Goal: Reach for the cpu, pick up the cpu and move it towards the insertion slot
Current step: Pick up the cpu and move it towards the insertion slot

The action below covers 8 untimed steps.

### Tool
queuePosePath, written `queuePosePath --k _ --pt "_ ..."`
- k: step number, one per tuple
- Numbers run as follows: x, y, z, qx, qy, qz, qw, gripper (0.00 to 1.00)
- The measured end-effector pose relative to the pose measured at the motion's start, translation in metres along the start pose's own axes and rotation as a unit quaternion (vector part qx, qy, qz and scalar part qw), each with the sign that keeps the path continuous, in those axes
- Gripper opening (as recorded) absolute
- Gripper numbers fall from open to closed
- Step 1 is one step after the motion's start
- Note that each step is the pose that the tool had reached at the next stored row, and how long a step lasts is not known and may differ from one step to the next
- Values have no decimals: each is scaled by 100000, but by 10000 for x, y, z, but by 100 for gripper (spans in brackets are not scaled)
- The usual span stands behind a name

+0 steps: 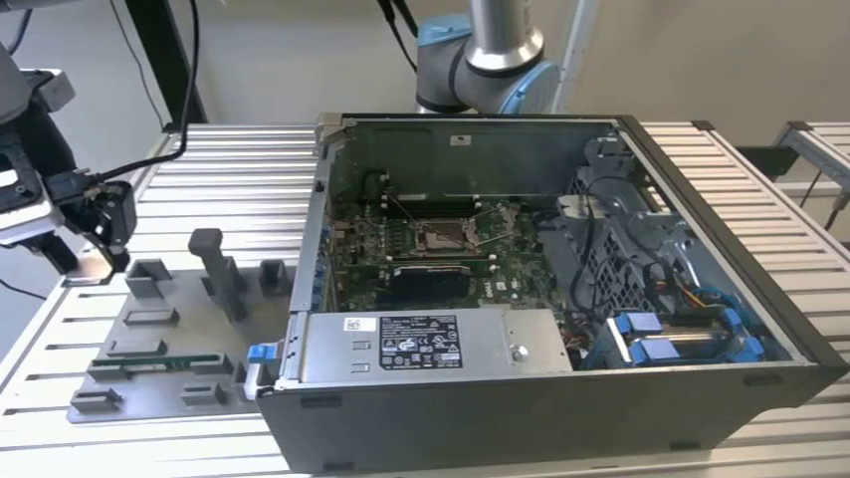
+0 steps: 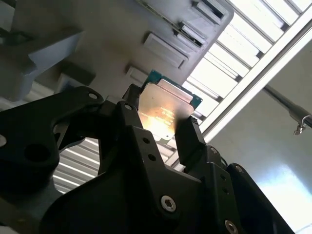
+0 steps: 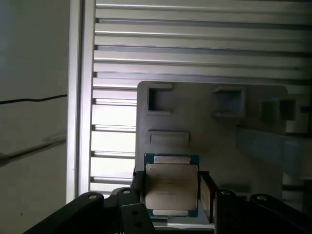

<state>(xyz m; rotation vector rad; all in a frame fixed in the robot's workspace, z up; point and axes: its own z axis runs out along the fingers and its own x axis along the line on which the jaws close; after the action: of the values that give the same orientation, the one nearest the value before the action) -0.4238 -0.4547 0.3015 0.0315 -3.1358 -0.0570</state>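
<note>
cpu (image 3: 171,187): flat silvery square, green-edged, pinched by black tool (image 3: 171,196) near grey tray (image 3: 214,141)

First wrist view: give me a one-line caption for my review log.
End effector shut on the cpu, with the grey tray and slatted table behind it.

A robotics lab is indicated by a slatted aluminium bench (image 1: 743,179), on which an opened computer case (image 1: 531,408) and a grey parts fixture (image 1: 159,344) are set before a mounted robot arm (image 1: 485,60).
</note>
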Motion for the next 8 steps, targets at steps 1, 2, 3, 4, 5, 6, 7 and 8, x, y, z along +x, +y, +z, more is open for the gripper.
queuePosePath --k 1,2,3,4,5,6,7,8 --pt "0 1 -18 0 1 0 100000 0" --pt "0 1 -36 -1 -3 -2 100000 0" --pt "0 2 -56 -4 -5 0 100000 0" --pt "0 3 -73 0 1 0 100000 0" --pt "0 3 -89 -2 -4 0 100000 0" --pt "0 4 -106 0 -1 -1 100000 0" --pt "1 5 -126 -2 1 0 100000 0" --pt "1 6 -154 1 0 0 100000 0"
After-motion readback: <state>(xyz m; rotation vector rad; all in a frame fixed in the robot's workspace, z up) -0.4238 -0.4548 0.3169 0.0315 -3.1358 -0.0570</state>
